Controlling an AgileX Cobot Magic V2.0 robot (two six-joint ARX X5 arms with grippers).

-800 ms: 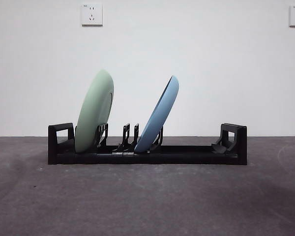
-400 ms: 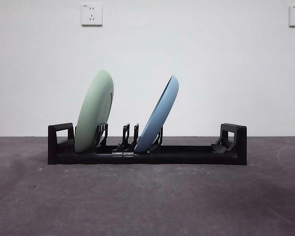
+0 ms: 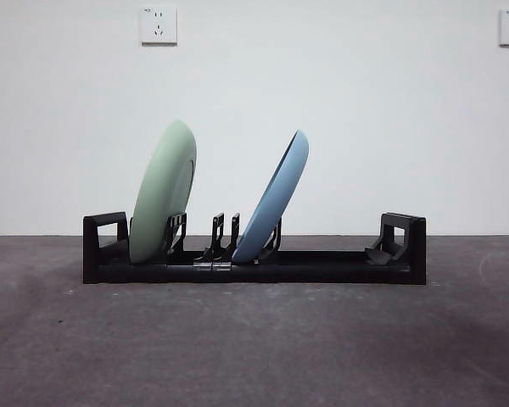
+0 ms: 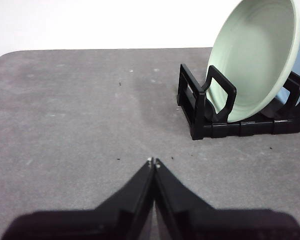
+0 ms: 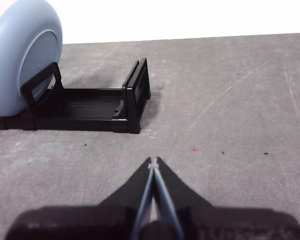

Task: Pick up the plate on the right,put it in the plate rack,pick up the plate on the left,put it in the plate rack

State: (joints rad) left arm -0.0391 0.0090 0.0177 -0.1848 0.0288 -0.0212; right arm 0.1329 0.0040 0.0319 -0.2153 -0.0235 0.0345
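The black plate rack (image 3: 322, 264) stretches across the grey table. A pale green plate (image 3: 163, 193) stands leaning in its left slots, and a blue plate (image 3: 276, 199) leans in the middle slots. The left wrist view shows the green plate (image 4: 255, 55) in the rack's end (image 4: 202, 107), with my left gripper (image 4: 153, 162) shut and empty over bare table short of it. In the right wrist view the blue plate (image 5: 22, 55) stands in the rack (image 5: 85, 107), and my right gripper (image 5: 153, 161) is shut and empty, back from the rack's end. Neither arm shows in the front view.
The grey table (image 3: 254, 348) runs to a white wall with two sockets (image 3: 158, 25). The rack's right-hand slots (image 3: 339, 254) hold nothing.
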